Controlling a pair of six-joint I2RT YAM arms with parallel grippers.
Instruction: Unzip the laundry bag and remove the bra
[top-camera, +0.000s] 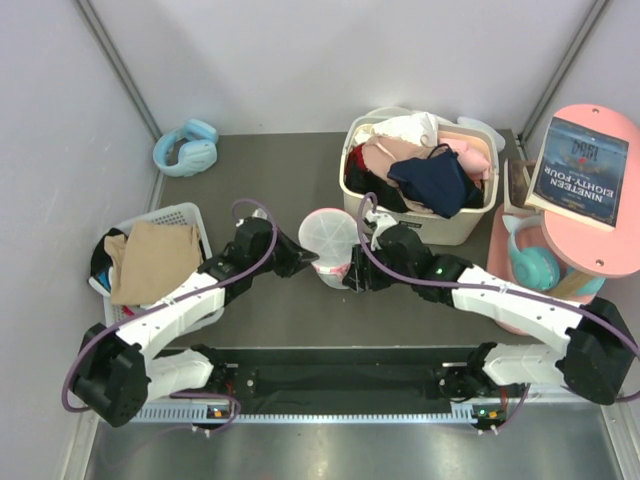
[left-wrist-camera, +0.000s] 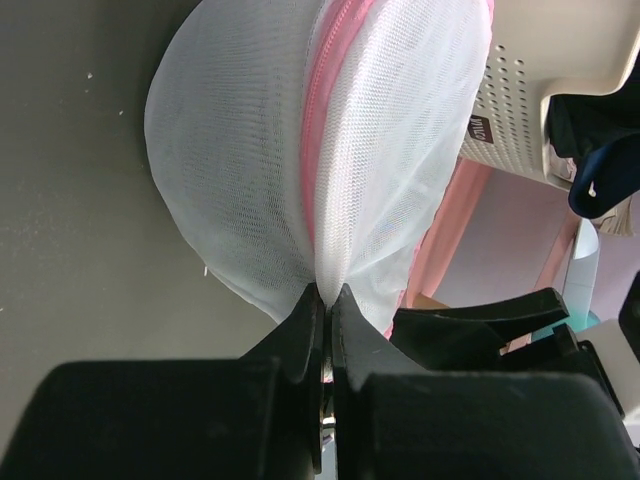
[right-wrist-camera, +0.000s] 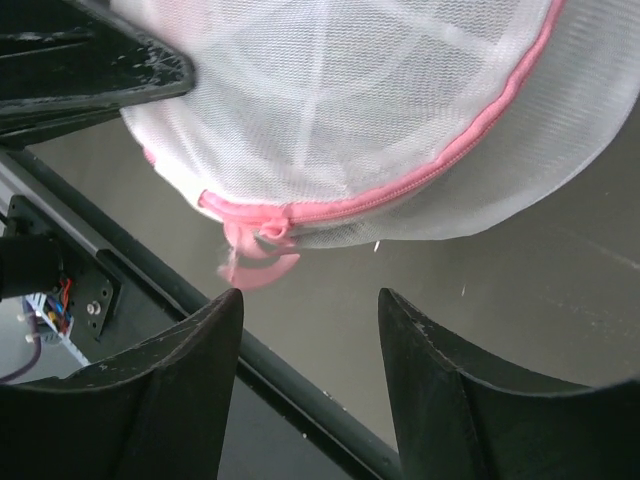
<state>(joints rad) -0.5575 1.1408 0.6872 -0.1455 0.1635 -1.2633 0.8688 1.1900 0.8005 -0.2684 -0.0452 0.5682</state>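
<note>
Our left gripper (left-wrist-camera: 327, 300) pinches the laundry bag (left-wrist-camera: 300, 150) mesh by its pink zipper (right-wrist-camera: 420, 180); our right gripper (right-wrist-camera: 310, 305) gapes empty beneath its pull tab (right-wrist-camera: 255, 262), beside the cream basket (top-camera: 455, 225).

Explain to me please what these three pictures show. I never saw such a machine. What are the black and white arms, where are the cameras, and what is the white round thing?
The machine is two robot arms fixed at the near edge of a dark table. One picture looks down from above; the other two come from small cameras on each wrist.

The white round thing is a mesh laundry bag with a pink zipper. The left gripper is shut on the bag's edge. The right gripper is open, just below the pink zipper pull, not gripping it.

Also there: a cream basket of clothes, a smaller basket with tan cloth, blue headphones and a book on a pink stand.
</note>
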